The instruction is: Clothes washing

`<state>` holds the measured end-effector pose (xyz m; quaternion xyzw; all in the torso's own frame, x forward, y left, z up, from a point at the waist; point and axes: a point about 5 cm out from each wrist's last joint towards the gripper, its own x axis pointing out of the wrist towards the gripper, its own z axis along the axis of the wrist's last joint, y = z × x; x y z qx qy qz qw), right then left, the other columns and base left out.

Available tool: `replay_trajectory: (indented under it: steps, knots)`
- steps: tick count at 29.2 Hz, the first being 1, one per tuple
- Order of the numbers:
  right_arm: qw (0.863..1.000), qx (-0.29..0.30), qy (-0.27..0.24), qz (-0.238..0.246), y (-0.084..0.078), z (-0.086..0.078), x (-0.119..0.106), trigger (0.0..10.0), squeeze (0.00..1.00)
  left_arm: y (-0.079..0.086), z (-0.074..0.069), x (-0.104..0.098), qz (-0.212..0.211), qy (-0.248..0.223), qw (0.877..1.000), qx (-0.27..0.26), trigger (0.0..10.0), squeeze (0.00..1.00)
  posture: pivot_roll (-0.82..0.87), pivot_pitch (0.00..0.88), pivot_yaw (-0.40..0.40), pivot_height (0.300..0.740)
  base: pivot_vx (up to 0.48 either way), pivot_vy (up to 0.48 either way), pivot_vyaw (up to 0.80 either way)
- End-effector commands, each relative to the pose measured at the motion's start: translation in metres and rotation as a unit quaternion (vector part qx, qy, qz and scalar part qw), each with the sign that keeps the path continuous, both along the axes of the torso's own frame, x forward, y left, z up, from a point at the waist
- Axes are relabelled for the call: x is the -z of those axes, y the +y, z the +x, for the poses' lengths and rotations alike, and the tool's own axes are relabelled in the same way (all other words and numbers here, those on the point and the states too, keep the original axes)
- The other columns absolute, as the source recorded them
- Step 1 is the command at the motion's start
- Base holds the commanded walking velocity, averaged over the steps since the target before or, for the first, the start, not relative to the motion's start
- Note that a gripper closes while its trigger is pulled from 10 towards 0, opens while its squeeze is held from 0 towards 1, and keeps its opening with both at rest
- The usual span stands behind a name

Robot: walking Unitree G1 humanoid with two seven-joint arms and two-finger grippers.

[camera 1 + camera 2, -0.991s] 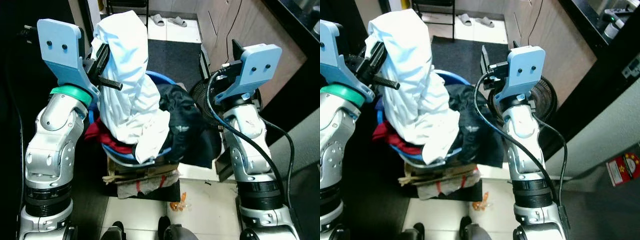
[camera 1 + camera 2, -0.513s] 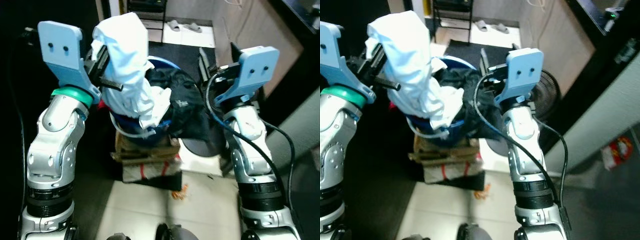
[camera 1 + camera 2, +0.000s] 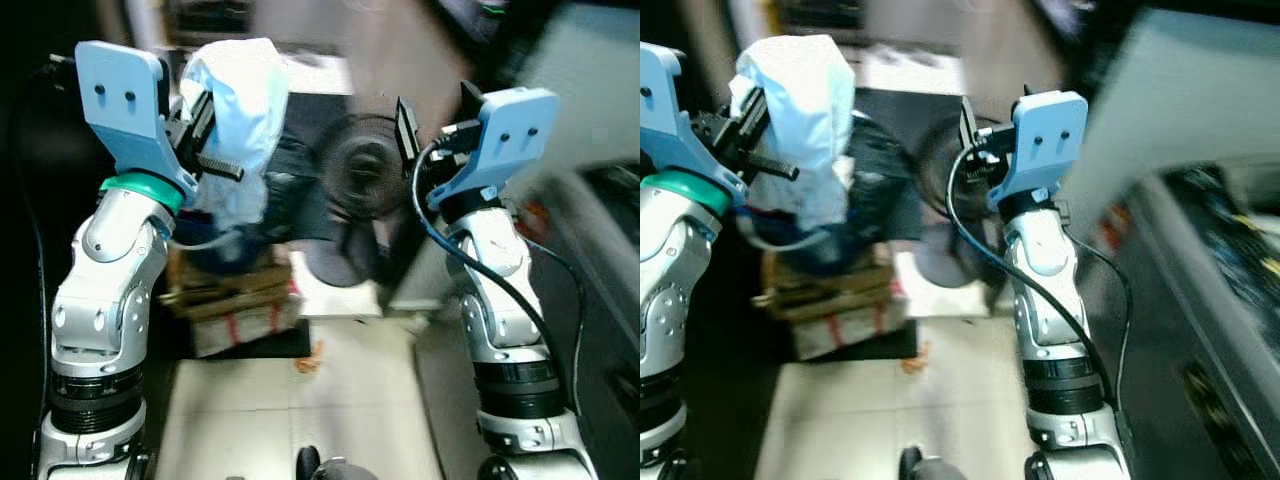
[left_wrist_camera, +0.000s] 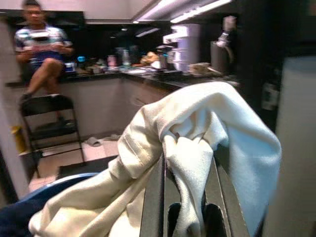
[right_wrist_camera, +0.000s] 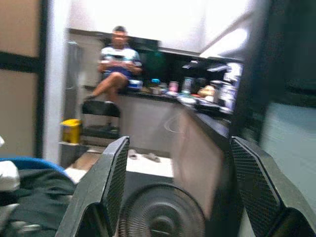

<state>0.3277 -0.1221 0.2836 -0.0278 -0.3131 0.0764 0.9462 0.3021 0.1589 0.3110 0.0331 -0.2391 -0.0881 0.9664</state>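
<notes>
Fingers (image 4: 154, 197) of the left gripper (image 4: 185, 217) are clenched on a white garment (image 4: 187, 133), a fold of it pinched between them while the rest drapes over and down past both; the right gripper (image 5: 173, 197) has its two fingers spread wide with nothing between them. Both head views are smeared with motion. Pale floor tiles (image 3: 330, 400) run below the round black fan (image 3: 360, 165), which stands between the two raised arms. Beyond the fan a dark kitchen counter (image 5: 197, 106) carries small items, and a person (image 5: 116, 61) sits up on it above a black folding chair (image 5: 98, 116). Left of the fan, a blue basket (image 3: 215, 250) sits on a stack of cardboard (image 3: 235, 300), with dark clothes (image 3: 290, 190) heaped at its right side. The white garment hangs lifted above that basket, to the fan's left. A yellow bin (image 5: 71, 131) stands beside the chair.
</notes>
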Motion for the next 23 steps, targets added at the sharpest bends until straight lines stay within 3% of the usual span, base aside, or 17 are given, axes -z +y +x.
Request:
replay_trajectory:
  steps: [1, 23]
  knots:
    - [1.000, -0.006, 0.003, 0.000, 0.0020, 0.0009, 0.0014, 10.0, 0.00, -0.0016, -0.0013, -0.0023, 0.000, -0.007, 1.000, 0.006, 10.0, 0.00, 0.04, 0.063, -0.013, 0.740, 0.000, 0.000, -0.80]
    - [1.000, -0.017, -0.004, 0.025, 0.0026, 0.0018, -0.0072, 10.0, 0.00, -0.0015, -0.0013, -0.0082, -0.001, -0.015, 1.000, 0.008, 10.0, 0.00, 0.05, 0.065, -0.009, 0.740, 0.000, 0.000, -0.80]
